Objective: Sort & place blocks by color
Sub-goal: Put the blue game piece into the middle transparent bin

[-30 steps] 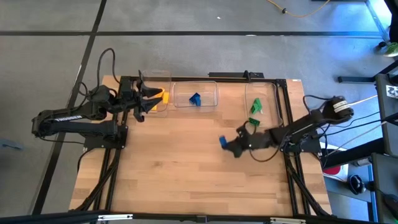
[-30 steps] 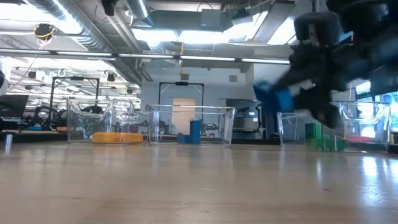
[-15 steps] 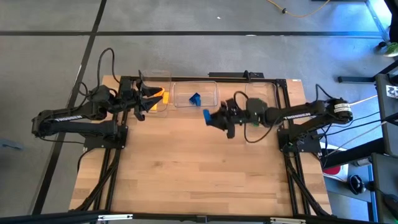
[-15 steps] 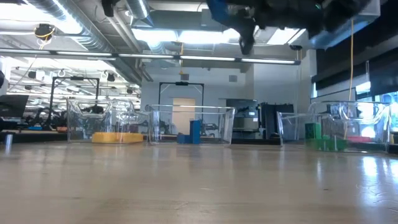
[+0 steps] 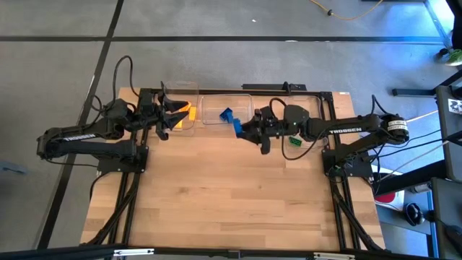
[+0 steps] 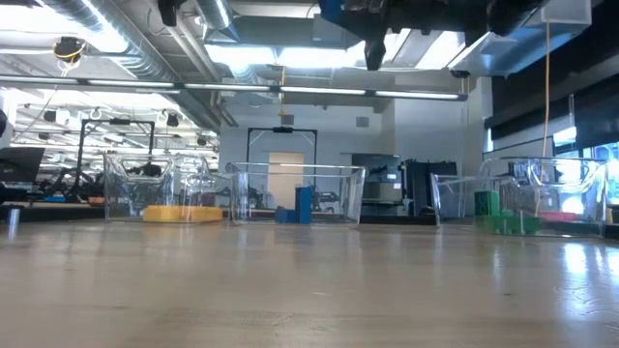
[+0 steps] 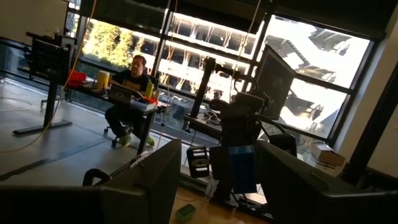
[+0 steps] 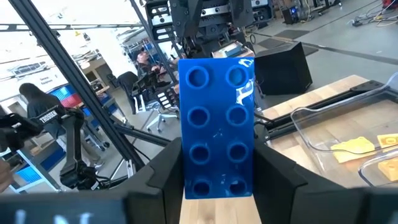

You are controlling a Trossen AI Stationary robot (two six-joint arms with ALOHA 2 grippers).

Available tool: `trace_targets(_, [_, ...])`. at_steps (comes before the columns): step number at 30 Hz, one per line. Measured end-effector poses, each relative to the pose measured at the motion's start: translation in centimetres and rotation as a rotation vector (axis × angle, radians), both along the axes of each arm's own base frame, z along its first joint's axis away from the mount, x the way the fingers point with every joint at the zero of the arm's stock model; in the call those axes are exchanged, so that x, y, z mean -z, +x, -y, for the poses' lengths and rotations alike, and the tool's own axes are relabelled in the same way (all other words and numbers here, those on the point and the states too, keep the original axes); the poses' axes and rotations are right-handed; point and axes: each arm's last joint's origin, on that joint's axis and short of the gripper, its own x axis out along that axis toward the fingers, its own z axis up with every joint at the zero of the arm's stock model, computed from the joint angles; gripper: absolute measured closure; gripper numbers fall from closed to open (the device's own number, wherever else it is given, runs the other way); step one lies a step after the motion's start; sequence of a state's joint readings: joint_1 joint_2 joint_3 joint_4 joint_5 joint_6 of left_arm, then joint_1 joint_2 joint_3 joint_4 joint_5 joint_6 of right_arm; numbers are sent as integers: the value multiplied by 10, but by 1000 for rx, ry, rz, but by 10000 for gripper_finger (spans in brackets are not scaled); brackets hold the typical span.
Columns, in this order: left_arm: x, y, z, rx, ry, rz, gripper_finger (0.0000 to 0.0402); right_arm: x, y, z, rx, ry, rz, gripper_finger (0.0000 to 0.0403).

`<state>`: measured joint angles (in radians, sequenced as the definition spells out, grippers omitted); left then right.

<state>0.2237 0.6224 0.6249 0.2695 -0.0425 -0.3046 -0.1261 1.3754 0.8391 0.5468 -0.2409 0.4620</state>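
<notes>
One blue brick (image 5: 236, 127) was pinched in the right hand (image 5: 246, 131), raised off the worktop (image 5: 216, 195) just beside the middle bin (image 5: 249, 108). In the right wrist view the brick stood lengthwise between the fingers, studs facing the camera. That bin, already holding another blue brick (image 5: 226, 114), lay just ahead of the hand. Farther off, the left hand (image 5: 172, 114) hovered at the bin with the yellow bricks (image 5: 189, 110), fingers spread and empty.

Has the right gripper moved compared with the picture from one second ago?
Yes. The right gripper, shut on a blue block, has travelled from near the green bin toward the middle bin, now at that bin's edge.
</notes>
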Motion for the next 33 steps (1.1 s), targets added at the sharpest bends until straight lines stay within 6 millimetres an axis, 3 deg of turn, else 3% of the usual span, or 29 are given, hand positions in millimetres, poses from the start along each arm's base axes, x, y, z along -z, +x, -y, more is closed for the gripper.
trace_targets(33, [0, 0, 0, -1, 1, 0, 205, -1, 0, 0, 2, -23, 6, 260])
